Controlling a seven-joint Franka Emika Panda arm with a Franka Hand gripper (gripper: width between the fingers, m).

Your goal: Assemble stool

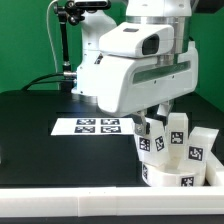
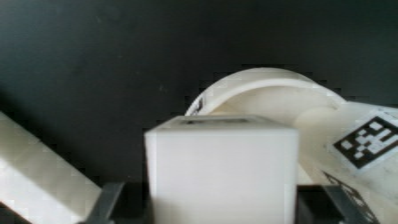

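The gripper [image 2: 217, 200] is closed on a white block leg [image 2: 217, 165], one finger [image 2: 111, 203] pressed to each of its sides, above the black table [image 1: 40, 120]. Below it the round seat [image 1: 168, 175] lies near the table's front edge with more tagged legs [image 1: 196, 146] standing close around, crowding the spot. The marker board [image 1: 98, 127] lies flat just toward the exterior view's left, and a long white bar [image 1: 70, 204] runs along the front.
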